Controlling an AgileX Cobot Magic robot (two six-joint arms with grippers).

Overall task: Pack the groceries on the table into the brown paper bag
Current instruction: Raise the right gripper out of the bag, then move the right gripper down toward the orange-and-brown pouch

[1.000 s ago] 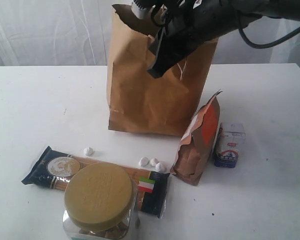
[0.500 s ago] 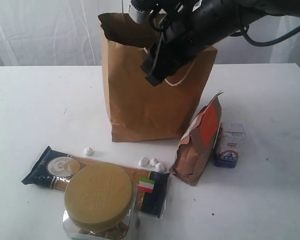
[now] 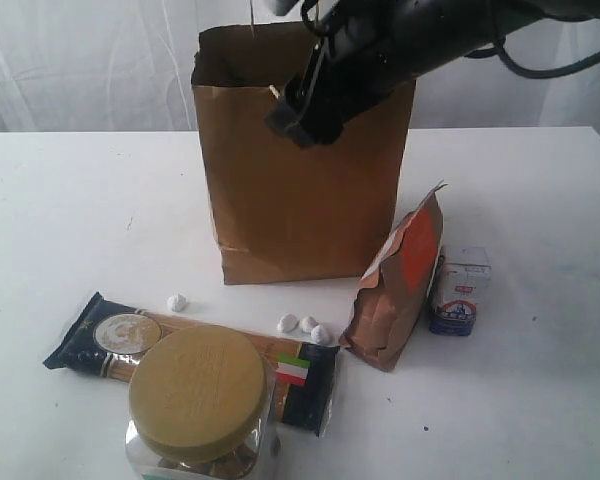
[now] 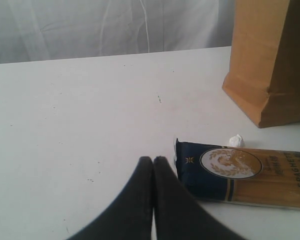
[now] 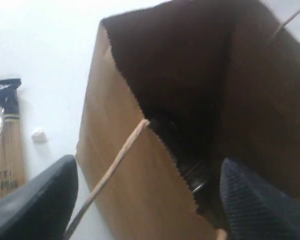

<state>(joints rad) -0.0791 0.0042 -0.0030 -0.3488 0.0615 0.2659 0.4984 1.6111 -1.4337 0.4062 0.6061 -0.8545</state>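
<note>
**Operator:** What is the state of each gripper?

**Guide:** Read the right gripper [image 5: 146, 172] as open. Its two fingers [image 5: 37, 200] stand wide apart and nothing is clamped between them. You see it over the open mouth of the brown paper bag [image 3: 300, 200], with the bag's near wall and one paper loop handle [image 5: 115, 170] in the gap between the fingers. Whether the fingers touch the paper cannot be told. Read the left gripper [image 4: 153, 161] as fully closed: the fingertips meet and hold nothing. It sits high over the table [image 3: 80, 200], near the navy end of the navy spaghetti packet [image 3: 80, 345] but apart from it.

**Operator:** Where are the task items?

**Guide:** Use the exterior view, with 12 o'clock at the far table edge. The bag stands upright at centre, towards 12 o'clock. Inside it, you can make out the rim of the dark tin can [image 5: 197, 177]. The orange-brown pouch [image 3: 395, 290] stands at 4 o'clock from the bag, just beside its corner. The small white-blue carton [image 3: 460, 290] stands at 3 o'clock from the pouch, close against it. The packet lies flat at 7 o'clock from the bag. The clear jar with wide tan lid [image 3: 195, 395] is at 6 o'clock, overlapping the packet in view. Small white bits [image 3: 305, 325] lie between packet and bag.
</note>
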